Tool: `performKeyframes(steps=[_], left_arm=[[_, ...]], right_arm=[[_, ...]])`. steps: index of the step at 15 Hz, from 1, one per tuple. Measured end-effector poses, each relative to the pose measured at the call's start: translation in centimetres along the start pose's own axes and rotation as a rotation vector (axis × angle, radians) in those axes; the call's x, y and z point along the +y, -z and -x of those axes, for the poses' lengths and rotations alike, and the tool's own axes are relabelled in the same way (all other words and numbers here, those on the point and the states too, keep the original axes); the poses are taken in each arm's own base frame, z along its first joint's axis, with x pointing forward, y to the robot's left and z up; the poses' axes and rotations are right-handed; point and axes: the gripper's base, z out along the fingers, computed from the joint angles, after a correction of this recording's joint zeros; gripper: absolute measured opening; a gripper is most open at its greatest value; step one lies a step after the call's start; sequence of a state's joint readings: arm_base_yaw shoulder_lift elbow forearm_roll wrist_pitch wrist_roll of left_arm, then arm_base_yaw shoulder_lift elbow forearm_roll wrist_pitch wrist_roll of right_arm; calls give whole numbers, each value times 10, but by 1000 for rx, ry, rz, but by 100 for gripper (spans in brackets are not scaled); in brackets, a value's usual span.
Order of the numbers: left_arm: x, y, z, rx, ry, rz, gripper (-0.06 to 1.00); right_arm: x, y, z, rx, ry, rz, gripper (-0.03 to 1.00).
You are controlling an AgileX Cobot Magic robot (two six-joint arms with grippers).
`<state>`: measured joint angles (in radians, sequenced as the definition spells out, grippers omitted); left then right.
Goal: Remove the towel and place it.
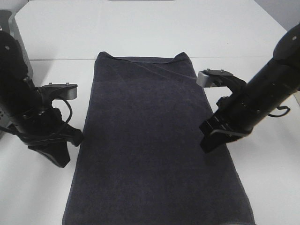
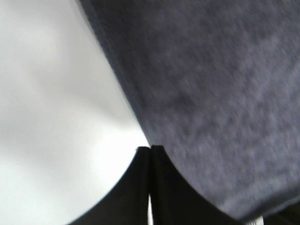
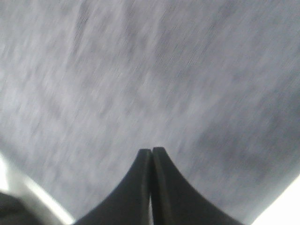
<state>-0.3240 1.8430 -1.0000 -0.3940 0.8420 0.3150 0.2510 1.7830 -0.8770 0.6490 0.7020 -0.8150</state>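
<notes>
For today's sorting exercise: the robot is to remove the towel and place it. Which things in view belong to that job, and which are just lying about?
Belongs to the job:
- towel, spread flat on the table
- left gripper, fingers shut, at the towel's left edge
- right gripper, fingers shut, over the towel's right side

Just there:
- table
- gray object at the far left edge, too cut off to identify
</notes>
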Motion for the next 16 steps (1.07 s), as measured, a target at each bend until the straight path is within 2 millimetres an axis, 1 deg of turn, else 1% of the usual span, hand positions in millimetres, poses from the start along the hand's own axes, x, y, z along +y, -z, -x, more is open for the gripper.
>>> performKeyframes(steps=[1, 2, 4, 5, 6, 7, 9, 10, 12, 14, 16], left_arm=[[-5, 9, -8, 29, -46, -9, 0], [-10, 9, -14, 45, -92, -9, 0], [-27, 1, -19, 83, -205, 14, 0], [-36, -5, -21, 110, -240, 38, 0], [-41, -10, -23, 136, -248, 69, 0], [-41, -14, -24, 159, -229, 92, 0], [-44, -23, -27, 205, -222, 98, 0], [-50, -27, -28, 222, -241, 98, 0], [-55, -30, -30, 233, -239, 109, 0], [-54, -31, -30, 232, -232, 115, 0], [-58, -32, -30, 234, -237, 74, 0]], right_arm=[[7, 1, -19, 41, 2, 12, 1], [11, -1, -36, 81, -3, 22, 1], [14, -9, -60, 158, -6, 40, 1], [15, -11, -65, 177, -6, 46, 1], [14, -12, -66, 173, -6, 40, 1], [13, -12, -64, 156, -6, 26, 1], [11, -12, -63, 135, -10, 10, 1], [11, -12, -62, 131, -10, 5, 1], [10, -12, -61, 116, -11, -9, 1], [9, -12, -60, 110, -17, -14, 1], [9, -12, -60, 107, -19, -17, 1]])
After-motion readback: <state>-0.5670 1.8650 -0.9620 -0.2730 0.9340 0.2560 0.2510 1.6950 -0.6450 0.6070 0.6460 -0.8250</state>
